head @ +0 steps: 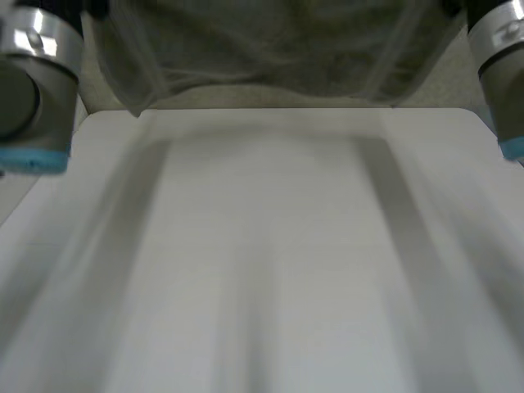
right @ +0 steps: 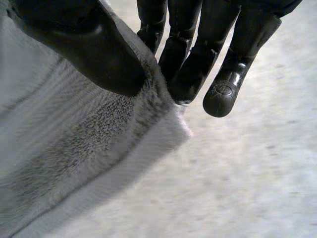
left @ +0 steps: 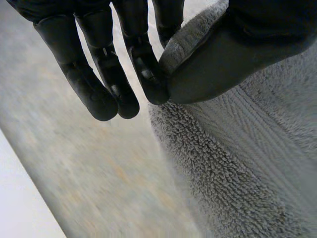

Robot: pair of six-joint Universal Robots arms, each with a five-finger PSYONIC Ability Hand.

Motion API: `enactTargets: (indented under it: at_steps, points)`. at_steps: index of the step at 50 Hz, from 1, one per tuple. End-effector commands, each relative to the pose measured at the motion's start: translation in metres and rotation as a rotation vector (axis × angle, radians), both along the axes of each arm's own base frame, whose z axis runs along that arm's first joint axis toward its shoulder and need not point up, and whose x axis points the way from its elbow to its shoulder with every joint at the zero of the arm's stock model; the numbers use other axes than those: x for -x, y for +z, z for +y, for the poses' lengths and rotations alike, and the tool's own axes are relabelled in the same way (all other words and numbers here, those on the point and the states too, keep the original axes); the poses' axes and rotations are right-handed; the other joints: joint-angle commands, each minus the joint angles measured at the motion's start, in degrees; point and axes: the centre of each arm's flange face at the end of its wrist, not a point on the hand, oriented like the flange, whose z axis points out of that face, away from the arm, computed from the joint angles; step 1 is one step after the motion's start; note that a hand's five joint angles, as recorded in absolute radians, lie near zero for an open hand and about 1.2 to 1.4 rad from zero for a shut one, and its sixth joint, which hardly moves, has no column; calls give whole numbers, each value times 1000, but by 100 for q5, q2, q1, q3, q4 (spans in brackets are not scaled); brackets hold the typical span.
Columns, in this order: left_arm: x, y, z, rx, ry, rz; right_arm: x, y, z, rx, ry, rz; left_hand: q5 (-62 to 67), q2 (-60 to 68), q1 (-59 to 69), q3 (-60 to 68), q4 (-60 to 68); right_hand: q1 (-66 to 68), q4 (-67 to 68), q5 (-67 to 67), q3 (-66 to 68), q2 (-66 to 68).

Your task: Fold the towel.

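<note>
Grey terry towel hangs raised over far edge of white table, left hand & right hand each pinching its hem btwn thumb & fingertips; grips look shallow, so a quick swing could slip one side free.

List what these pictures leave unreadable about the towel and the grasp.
- Head view: the towel, at the far end of the table, is cut off by the picture's edge. Its full extent and any fold cannot be told.
- Left wrist view: the left hand pinches the towel, and its thumb hides the cloth beneath.
- Right wrist view: the right hand pinches it too, and the thumb covers the pinched part.
</note>
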Motion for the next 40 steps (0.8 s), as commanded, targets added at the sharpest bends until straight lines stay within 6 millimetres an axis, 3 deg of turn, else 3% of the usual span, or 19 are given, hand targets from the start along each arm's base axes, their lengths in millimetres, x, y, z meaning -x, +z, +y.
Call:
enactTargets:
  at_steps: [1,2,3,4,5,7,8,9,10,12,15,18,19,20,21,23,29,31,40]
  points:
    - [-7,-85,7,-205,-1,-73,-3,-57,8,-223,128,118,-1741,-652,-520,-880,-666,313,306,225,338,330]
    - [-9,-101,10,-228,-2,-83,-3,-58,8,-224,128,118,-1741,-652,-520,-880,-666,313,306,225,338,330]
    - [-9,-102,10,-228,-2,-83,0,-75,9,-277,146,138,-1741,-652,-520,-880,-666,313,306,225,338,330]
    - [-10,-118,14,-250,-8,-94,4,-95,12,-336,165,157,-1741,-652,-520,-880,-666,313,306,225,338,330]
    - [-10,-118,14,-250,-8,-94,4,-95,12,-336,165,158,-1741,-652,-520,-880,-666,313,306,225,338,330]
    - [-11,-150,22,-283,-27,-117,11,-133,19,-442,179,184,-1741,-652,-520,-880,-666,313,306,225,338,330]
    - [-11,-150,22,-283,-27,-117,11,-133,19,-442,179,184,-1741,-652,-520,-880,-666,313,306,225,338,330]
    - [-12,-167,26,-301,-35,-130,13,-151,23,-495,182,197,-1741,-652,-520,-880,-666,313,306,225,338,330]
    - [-14,-181,30,-316,-37,-137,13,-151,23,-495,182,197,-1741,-652,-520,-880,-666,313,306,225,338,330]
    - [-17,-191,34,-330,-38,-144,19,-179,29,-583,182,207,-1741,-652,-520,-880,-666,313,306,225,338,330]
    - [-23,-204,42,-356,-31,-150,31,-189,33,-637,156,207,-1741,-652,-520,-880,-666,313,306,225,338,330]
    - [-29,-206,53,-378,-22,-155,36,-189,36,-653,139,201,-1741,-652,-520,-880,-666,313,306,225,338,330]
    - [-29,-206,53,-378,-22,-155,39,-178,43,-653,133,194,-1741,-652,-520,-880,-666,313,306,225,338,330]
    - [-33,-198,59,-364,-17,-151,44,-158,53,-640,125,185,-1741,-652,-520,-880,-666,313,306,225,338,330]
    - [-37,-187,66,-344,-9,-144,44,-158,53,-640,125,185,-1741,-652,-520,-880,-666,313,306,225,338,330]
    - [-43,-176,72,-318,1,-136,58,-127,71,-648,97,173,-1741,-652,-520,-880,-666,313,306,225,338,330]
    - [-66,-135,100,-231,39,-108,72,-100,92,-673,93,164,-1741,-652,-520,-880,-666,313,306,225,338,330]
    - [-68,-132,107,-229,32,-114,76,-84,103,-657,109,164,-1741,-652,-520,-880,-666,313,306,225,338,330]
    - [-64,-129,120,-266,-42,-157,82,-73,101,-630,108,168,-1741,-652,-520,-880,-666,313,306,225,338,330]
